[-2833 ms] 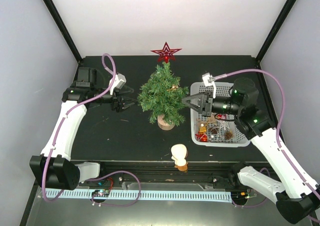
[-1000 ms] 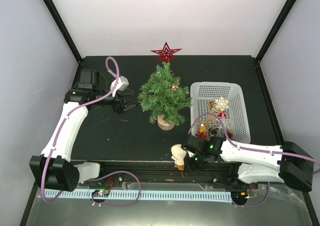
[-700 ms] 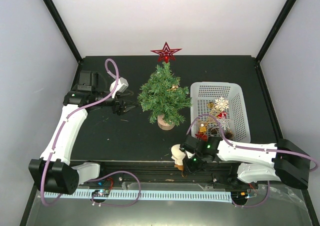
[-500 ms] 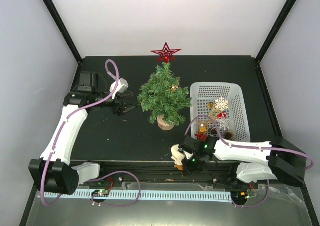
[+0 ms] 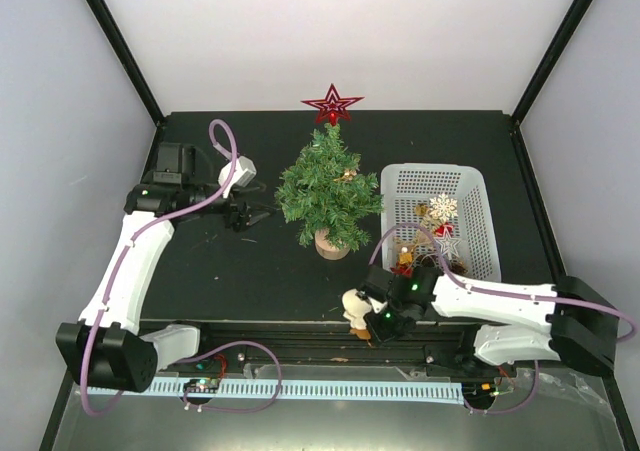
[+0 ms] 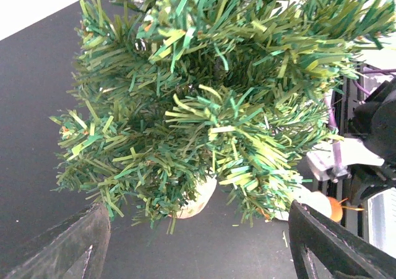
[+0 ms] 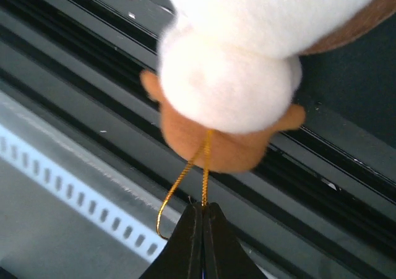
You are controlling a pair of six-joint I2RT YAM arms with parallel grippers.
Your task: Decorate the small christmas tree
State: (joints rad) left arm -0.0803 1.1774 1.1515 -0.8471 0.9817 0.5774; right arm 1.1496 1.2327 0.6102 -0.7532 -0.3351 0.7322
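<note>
Small christmas tree (image 5: 327, 193) stands mid-worktop (image 5: 240, 271), left of white basket (image 5: 480, 186); perhaps one gold trinket hung, hard to tell. Right gripper (image 7: 203, 214) clenched on plush ornament's (image 5: 357, 306) gold loop (image 7: 185, 174). Left gripper (image 5: 258, 212) spread, empty, beside tree. Basket's ornaments remain.

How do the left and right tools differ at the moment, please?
The left tool stands open and empty; the right tool is shut on the gold loop of the plush ornament. The left tool faces the small christmas tree; the right tool sits at the near edge of the table. Both are black.
</note>
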